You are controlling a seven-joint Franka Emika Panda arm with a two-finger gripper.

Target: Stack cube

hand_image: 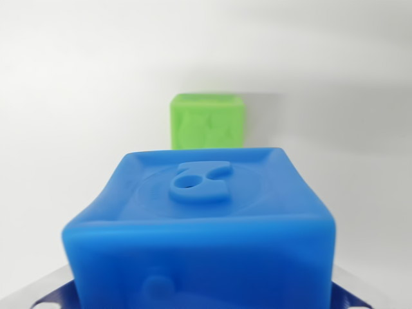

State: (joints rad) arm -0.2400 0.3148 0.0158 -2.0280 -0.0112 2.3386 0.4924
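While the wrist camera looks down past the tool, a blue cube (pixel 199 225) fills the lower half of the wrist view, sitting right at the gripper (pixel 201 299). Only slivers of grey metal and dark blue finger parts show at the bottom corners, pressed close to the cube's sides, so the tool appears clenched on the blue cube, though the contact itself is hidden. The cube's sides bulge a little, which suggests soft rubber or foam. Its top face carries a raised moulded shape.

Ahead of the tool, well apart from the held cube, a green cube (pixel 207 121) rests on a plain white surface (pixel 71 96).

To stack well, the tool should probably carry the blue cube forward until it is centred above the green one, keep the faces square, then lower gently before letting go, since a soft cube may spring or tilt.

All around the green cube the white surface shows nothing else; no edges of it are visible.
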